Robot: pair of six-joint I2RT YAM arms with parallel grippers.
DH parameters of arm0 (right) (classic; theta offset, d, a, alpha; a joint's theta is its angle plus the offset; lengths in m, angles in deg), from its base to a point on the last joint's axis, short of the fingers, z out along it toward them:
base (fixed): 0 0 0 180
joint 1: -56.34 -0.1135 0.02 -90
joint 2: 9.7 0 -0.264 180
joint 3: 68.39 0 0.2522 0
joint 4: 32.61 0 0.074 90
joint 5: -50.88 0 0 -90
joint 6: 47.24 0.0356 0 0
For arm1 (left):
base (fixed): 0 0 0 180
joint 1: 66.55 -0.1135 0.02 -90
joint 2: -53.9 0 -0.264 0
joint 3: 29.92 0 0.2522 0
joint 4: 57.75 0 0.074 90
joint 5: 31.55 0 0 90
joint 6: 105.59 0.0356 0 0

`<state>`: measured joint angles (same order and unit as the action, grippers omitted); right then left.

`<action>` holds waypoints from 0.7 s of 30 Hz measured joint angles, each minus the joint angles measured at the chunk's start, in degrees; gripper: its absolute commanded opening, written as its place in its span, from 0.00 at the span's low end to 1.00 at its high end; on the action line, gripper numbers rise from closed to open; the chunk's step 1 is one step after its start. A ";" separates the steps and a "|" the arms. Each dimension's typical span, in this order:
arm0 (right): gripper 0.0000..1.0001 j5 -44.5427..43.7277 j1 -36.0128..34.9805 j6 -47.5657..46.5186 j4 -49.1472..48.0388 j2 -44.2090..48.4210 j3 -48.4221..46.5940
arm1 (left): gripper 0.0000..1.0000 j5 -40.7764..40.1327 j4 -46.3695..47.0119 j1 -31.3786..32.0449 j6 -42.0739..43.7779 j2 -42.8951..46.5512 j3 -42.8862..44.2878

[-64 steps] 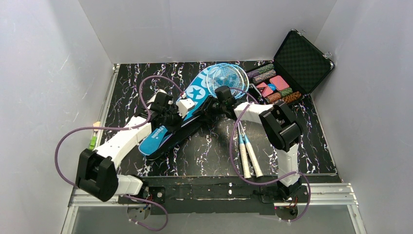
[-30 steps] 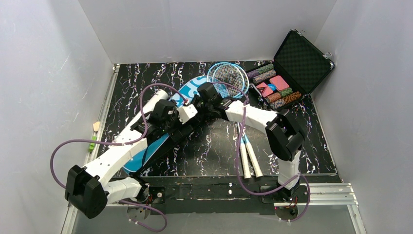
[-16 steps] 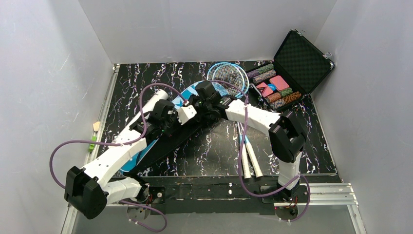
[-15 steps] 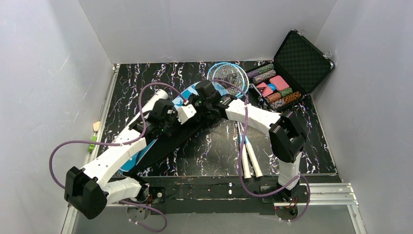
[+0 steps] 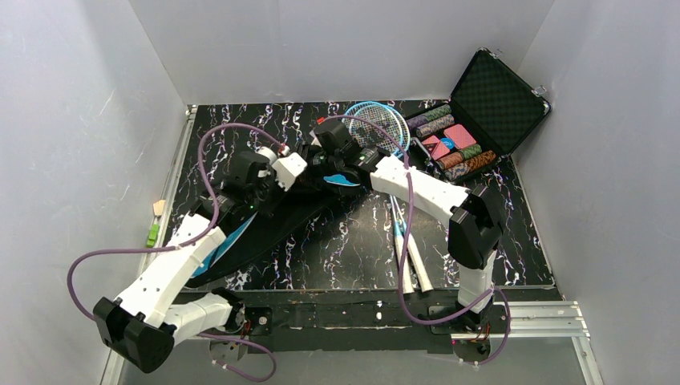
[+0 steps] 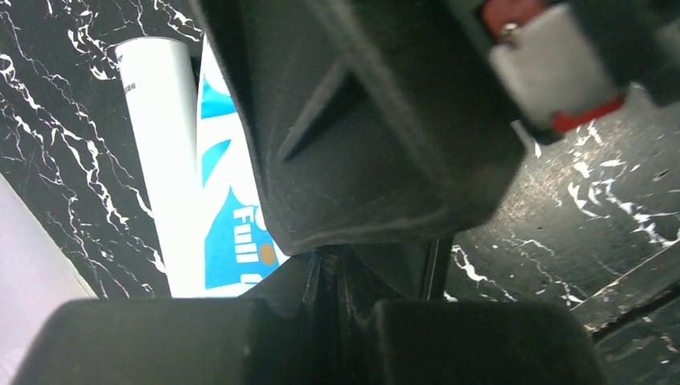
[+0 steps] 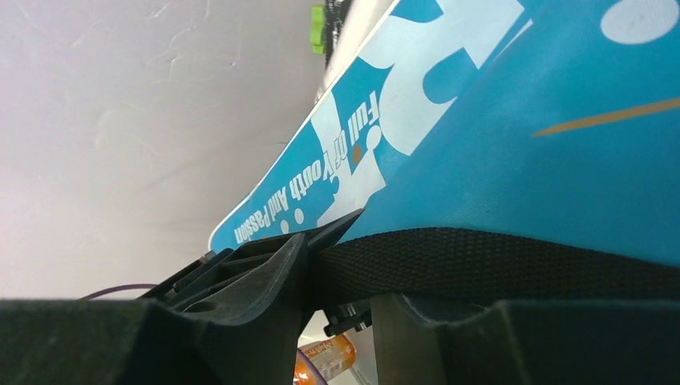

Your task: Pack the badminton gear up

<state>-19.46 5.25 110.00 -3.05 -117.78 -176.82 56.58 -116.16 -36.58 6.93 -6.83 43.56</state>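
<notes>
The blue "SPORT" bag (image 5: pixel 265 220) lies slantwise mid-table with its black side mostly up and a little blue showing (image 5: pixel 345 180). My left gripper (image 5: pixel 306 172) is shut on a fold of the bag's black fabric (image 6: pixel 377 144). My right gripper (image 5: pixel 327 157) is partly open at the bag's black webbing strap (image 7: pixel 497 261), under its blue lettered face (image 7: pixel 521 144). The long white tube (image 6: pixel 160 152) lies beside the bag's blue side. Two light-blue rackets have their heads (image 5: pixel 377 127) at the back and their white handles (image 5: pixel 410 265) near the front. No shuttlecocks are in view.
An open black hard case (image 5: pixel 481 112) of coloured chips stands at the back right. Small green and tan items (image 5: pixel 154 224) sit at the table's left edge. White walls enclose three sides. An orange-labelled item (image 7: pixel 330 358) shows below the right fingers.
Both grippers moved back and left with the bag. The bag turned over, so its black side now shows where blue lettering showed before. The rackets stayed put.
</notes>
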 measured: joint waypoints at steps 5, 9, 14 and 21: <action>0.46 0.26 -0.15 -1.97 0.50 0.02 -3.17 | 0.00 3.72 -1.79 -4.48 -3.61 0.85 3.23; 0.50 0.72 -0.33 -2.78 0.13 0.04 -4.15 | 0.00 5.75 -3.82 -6.69 -5.09 0.87 5.44; 0.62 1.16 -0.42 -3.23 -0.55 1.44 -3.50 | 0.00 5.79 -6.95 -7.61 -5.38 0.96 8.02; 0.68 1.03 0.33 -5.99 -0.17 7.74 0.90 | 0.00 5.18 -9.99 -9.40 -5.49 2.23 12.76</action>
<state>-18.43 5.57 104.02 -3.23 -110.04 -175.93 61.76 -126.15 -45.97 1.44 -4.60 56.33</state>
